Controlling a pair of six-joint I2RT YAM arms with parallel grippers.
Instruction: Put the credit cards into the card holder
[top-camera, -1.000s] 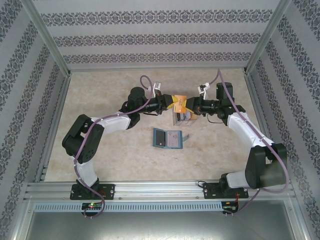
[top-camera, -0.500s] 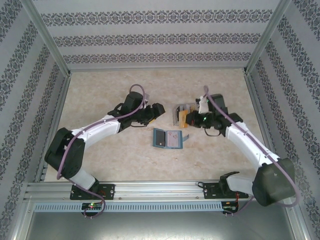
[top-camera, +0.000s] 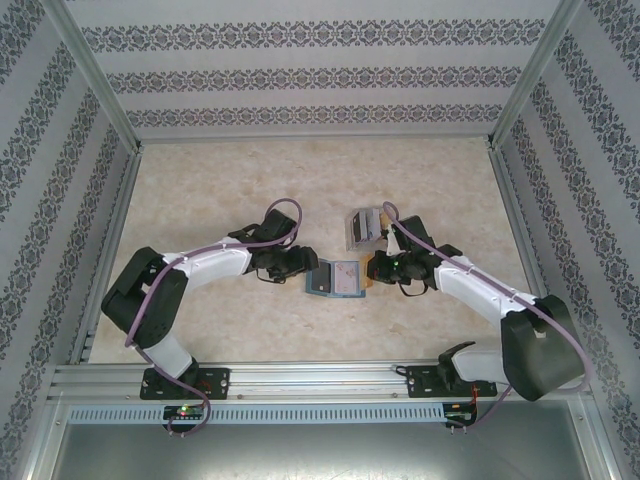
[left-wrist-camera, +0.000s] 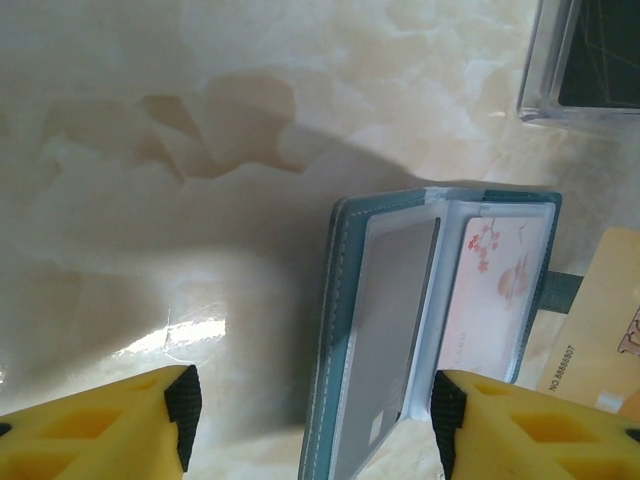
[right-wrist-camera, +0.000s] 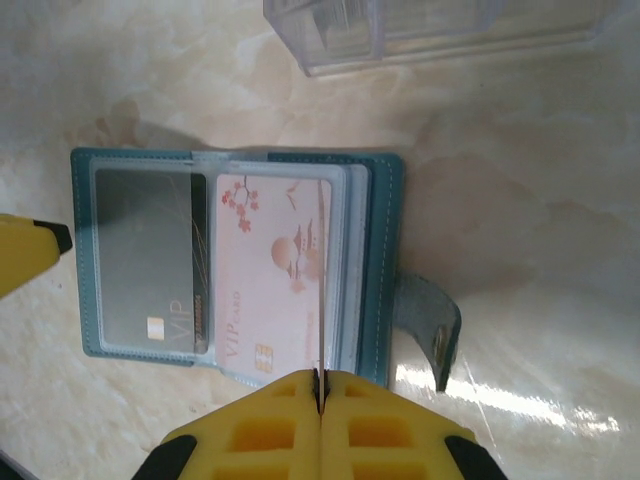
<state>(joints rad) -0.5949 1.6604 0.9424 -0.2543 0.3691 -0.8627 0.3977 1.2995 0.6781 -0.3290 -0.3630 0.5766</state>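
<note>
**Both arms drop to the card holder, one card in hand**

Both arms have swung down and back from near the clear box (top-camera: 364, 228) over the last second. They now flank the card holder (top-camera: 335, 277), which lies open on the bench (top-camera: 220, 190) where it lay before.

The left end effector (left-wrist-camera: 315, 428) has its fingers apart, straddling the near half of the holder. I cannot tell whether either fingertip touches the cover. The right end effector (right-wrist-camera: 320, 378) is clamped on a tan card (left-wrist-camera: 600, 325), held edge-on straight ahead of its fingertips and over the holder's pale lining. Ahead of it and to its left, a whitish card (right-wrist-camera: 270, 270) with a blossom print and a dark grey card (right-wrist-camera: 145, 250) already sit in pockets. The clasp strap (right-wrist-camera: 425, 320) lies just to its right.

What could go wrong, as I judge it:

- **Sliding:** Nothing visibly pins the holder and the bench looks glossy, so a push from the card's edge may slide or turn the holder instead of entering a pocket.
- **Missed pocket:** The pocket mouths are thin clear film. A slightly wrong angle would ride the card over the film or jam it against the whitish card.
- **Pivoting:** The card is pinched at one end only, so contact could swing it in the grip.
</note>
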